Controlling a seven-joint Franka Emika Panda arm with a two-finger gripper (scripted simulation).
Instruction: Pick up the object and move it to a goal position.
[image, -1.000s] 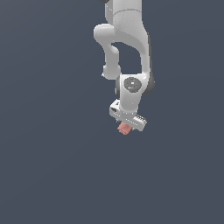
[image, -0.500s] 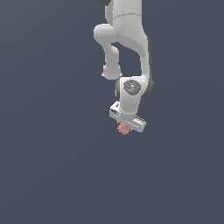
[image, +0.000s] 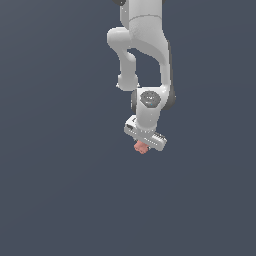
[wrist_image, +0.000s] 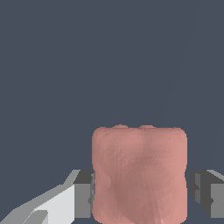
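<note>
The object (image: 141, 147) is a small salmon-pink block that shows just under the white hand of the arm in the exterior view. My gripper (image: 142, 147) is shut on it. In the wrist view the object (wrist_image: 139, 173) fills the space between the two grey fingertips (wrist_image: 83, 194), which press on its two sides. The white arm hangs down from above and hides most of the fingers in the exterior view. The ground is a plain dark grey, and I cannot tell how high above it the block is held.
Besides the block, only the white arm (image: 145, 50) and the flat dark grey background show. No goal marker, other object or edge is in view.
The arm, the hand and the held block have stayed nearly still in the exterior view over the last second. The grip has not changed.
</note>
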